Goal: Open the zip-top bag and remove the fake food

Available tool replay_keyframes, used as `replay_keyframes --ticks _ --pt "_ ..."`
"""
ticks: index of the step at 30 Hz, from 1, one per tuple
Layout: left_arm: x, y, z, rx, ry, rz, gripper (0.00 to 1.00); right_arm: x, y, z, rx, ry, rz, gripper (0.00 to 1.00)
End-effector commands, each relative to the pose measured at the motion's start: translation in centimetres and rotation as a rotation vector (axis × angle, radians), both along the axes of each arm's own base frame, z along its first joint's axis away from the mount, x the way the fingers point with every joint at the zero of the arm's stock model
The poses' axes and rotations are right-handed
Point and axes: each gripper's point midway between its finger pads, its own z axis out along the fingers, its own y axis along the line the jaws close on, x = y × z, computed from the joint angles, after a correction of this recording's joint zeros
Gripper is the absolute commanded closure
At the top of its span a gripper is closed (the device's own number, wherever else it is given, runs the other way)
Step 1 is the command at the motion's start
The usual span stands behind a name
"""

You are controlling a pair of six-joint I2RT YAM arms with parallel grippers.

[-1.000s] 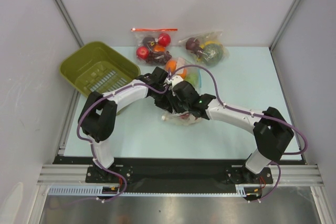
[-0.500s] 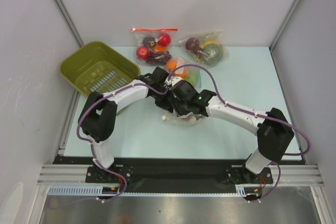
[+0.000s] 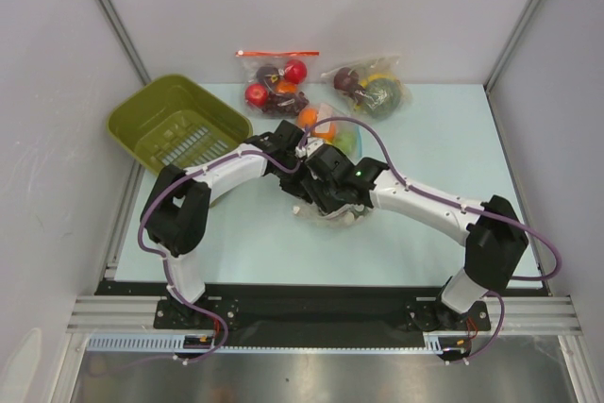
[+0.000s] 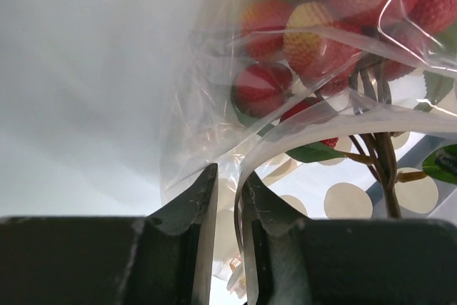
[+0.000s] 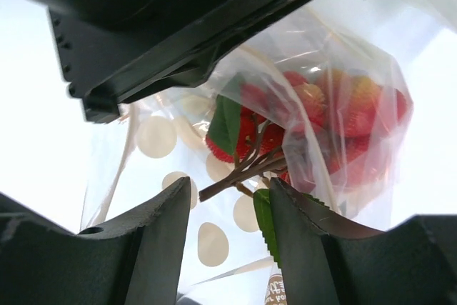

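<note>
The zip-top bag, clear crinkly plastic with round beige marks, lies mid-table under both wrists. In the left wrist view my left gripper stands nearly closed, with the white edge strip of the bag pinched between its fingers. The fake food, small red bumpy berries on a brown stem with green leaves, sits inside the bag. My right gripper is open at the bag's mouth, the stem and a leaf of the fake food just ahead of its fingers. From above, the two grippers mostly hide the bag.
An olive-green basket stands at the left. At the back lie a bag with a red zip strip and a bag of round fruit; another fruit bag lies just behind the grippers. The left arm's black body fills the top of the right wrist view.
The right arm has shifted a little toward the front. The left arm holds its place.
</note>
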Motion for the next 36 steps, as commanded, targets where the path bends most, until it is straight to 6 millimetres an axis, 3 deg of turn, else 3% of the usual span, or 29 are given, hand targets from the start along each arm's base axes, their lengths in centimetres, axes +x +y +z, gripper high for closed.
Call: replay_keyframes --ticks 1,9,13,25,36 --pt "0.2 -2.4 2.1 -0.083 -0.083 -0.073 0.76 -3.1 4.0 1.2 0.061 0.034 0.223 0.46" --pt "0.0 -2.4 1.8 -0.08 -0.071 -0.075 0.75 -4.8 4.7 0.5 0.062 0.107 0.318 0.45" --pt "0.1 -2.3 1.8 -0.079 -0.073 -0.076 0.75 -4.9 4.1 -1.2 0.024 0.106 0.344 0.45" --pt "0.1 -2.4 2.0 -0.082 -0.077 -0.079 0.74 -2.2 3.2 -4.4 -0.059 -0.032 0.312 0.45" --pt "0.1 -2.4 1.9 -0.077 -0.071 -0.078 0.73 -0.2 1.8 -5.7 -0.168 -0.138 0.321 0.45"
